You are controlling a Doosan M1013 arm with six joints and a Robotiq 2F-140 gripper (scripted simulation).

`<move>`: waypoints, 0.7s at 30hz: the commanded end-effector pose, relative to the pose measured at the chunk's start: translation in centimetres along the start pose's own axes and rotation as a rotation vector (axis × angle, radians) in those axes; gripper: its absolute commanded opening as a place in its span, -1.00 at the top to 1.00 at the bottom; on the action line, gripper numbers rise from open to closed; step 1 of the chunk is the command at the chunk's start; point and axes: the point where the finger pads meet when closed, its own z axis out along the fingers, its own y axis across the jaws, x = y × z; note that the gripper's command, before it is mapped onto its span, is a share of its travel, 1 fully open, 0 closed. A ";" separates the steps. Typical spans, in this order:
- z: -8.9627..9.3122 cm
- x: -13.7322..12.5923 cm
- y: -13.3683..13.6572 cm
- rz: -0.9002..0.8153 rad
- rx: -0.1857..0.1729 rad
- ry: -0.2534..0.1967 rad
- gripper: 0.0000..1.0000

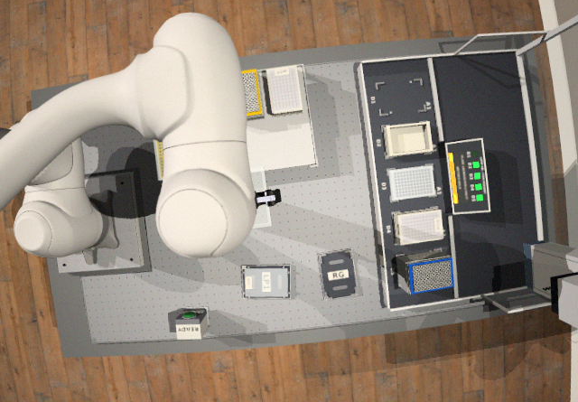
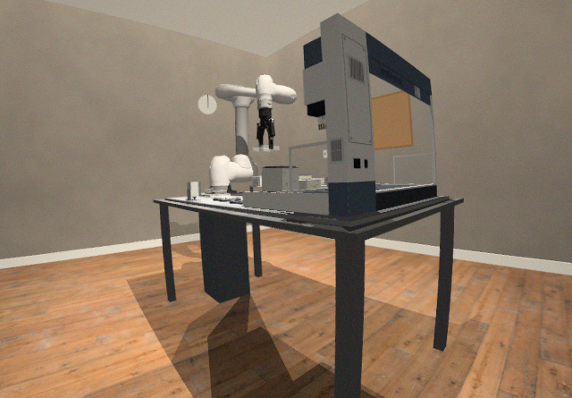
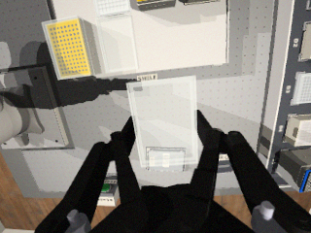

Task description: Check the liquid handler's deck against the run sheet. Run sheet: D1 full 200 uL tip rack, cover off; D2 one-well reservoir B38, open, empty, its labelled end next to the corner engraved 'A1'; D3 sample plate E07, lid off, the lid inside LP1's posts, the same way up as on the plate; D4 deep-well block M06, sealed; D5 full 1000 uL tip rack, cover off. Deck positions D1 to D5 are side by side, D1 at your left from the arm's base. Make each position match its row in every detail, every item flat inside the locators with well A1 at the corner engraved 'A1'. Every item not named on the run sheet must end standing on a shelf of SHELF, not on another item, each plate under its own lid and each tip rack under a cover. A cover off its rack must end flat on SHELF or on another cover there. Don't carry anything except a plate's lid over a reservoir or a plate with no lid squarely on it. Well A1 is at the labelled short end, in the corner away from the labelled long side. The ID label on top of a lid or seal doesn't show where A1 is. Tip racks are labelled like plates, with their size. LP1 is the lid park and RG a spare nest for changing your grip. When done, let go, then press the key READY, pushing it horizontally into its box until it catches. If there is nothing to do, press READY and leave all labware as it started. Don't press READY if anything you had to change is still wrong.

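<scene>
My gripper (image 1: 266,198) (image 2: 266,143) (image 3: 164,120) is shut on a clear flat cover (image 1: 262,216) (image 2: 266,149) (image 3: 164,109) and holds it level, high above the table between SHELF (image 1: 280,151) (image 3: 185,41) and LP1 (image 1: 265,281). On the deck, the locators of D1 (image 1: 378,84) hold nothing. A cream open reservoir (image 1: 407,139) sits in D2, a white well plate (image 1: 411,182) in D3, a sealed block (image 1: 418,226) in D4 and a blue-rimmed tip rack (image 1: 429,274), uncovered, in D5.
A yellow-rimmed tip rack (image 1: 252,92) (image 3: 68,49) and a white plate (image 1: 284,89) stand on SHELF; another clear cover (image 3: 117,44) lies there. RG (image 1: 339,275) and the READY key box (image 1: 189,323) stand near the front edge. My arm hides the table's left middle.
</scene>
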 end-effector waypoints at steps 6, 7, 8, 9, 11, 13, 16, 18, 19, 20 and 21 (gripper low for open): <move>-0.1 3.8 0.2 0.001 -0.001 0.000 0.80; -0.1 3.8 0.2 0.001 -0.001 0.000 0.80; -0.1 3.8 0.2 0.001 -0.001 0.000 0.80; -0.1 4.3 0.2 0.001 -0.001 0.000 0.80; -0.1 5.3 0.2 0.001 -0.001 0.001 0.80; -0.1 6.3 0.2 0.001 -0.001 0.001 0.80; -0.1 7.8 0.3 0.001 -0.001 0.001 0.80; -0.1 8.8 0.3 0.001 -0.001 0.001 0.80; -0.1 9.3 0.3 0.001 -0.001 0.001 0.80; -0.1 9.8 0.3 0.001 -0.001 0.001 0.80; -0.1 10.3 0.3 0.001 -0.001 0.001 0.80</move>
